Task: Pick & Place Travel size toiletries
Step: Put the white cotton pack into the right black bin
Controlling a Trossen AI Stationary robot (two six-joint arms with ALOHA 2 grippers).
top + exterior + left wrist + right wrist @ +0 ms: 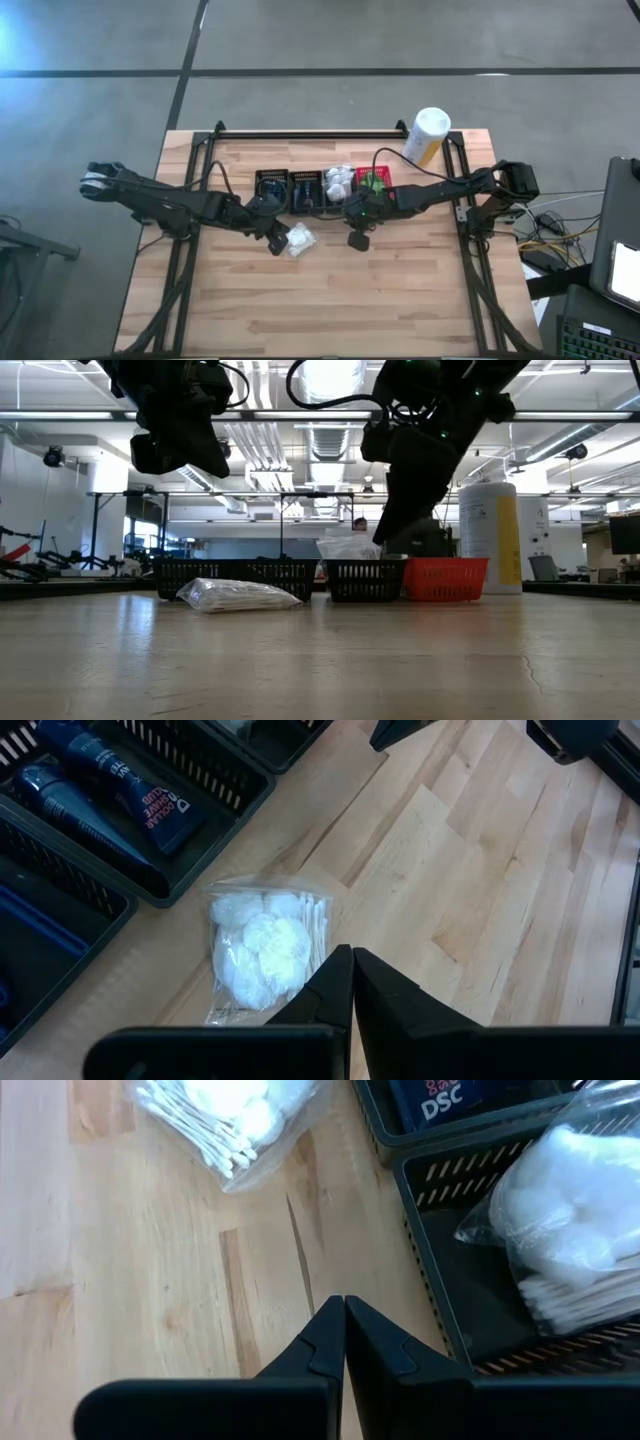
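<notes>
white "DOLLAR SHAVE CLUB" lettering on a slim dark blue tube (150, 805) lying in a black mesh basket (215, 770), white "DSC" on a dark blue tube (450, 1100)

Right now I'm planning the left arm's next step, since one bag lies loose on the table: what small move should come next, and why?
Probably open the left gripper and lower it over the clear bag of cotton balls and swabs. Its fingers are closed well above and to one side of the bag, which lies on the wooden table outside the black baskets. The right gripper, also closed, hovers beside the baskets.
</notes>
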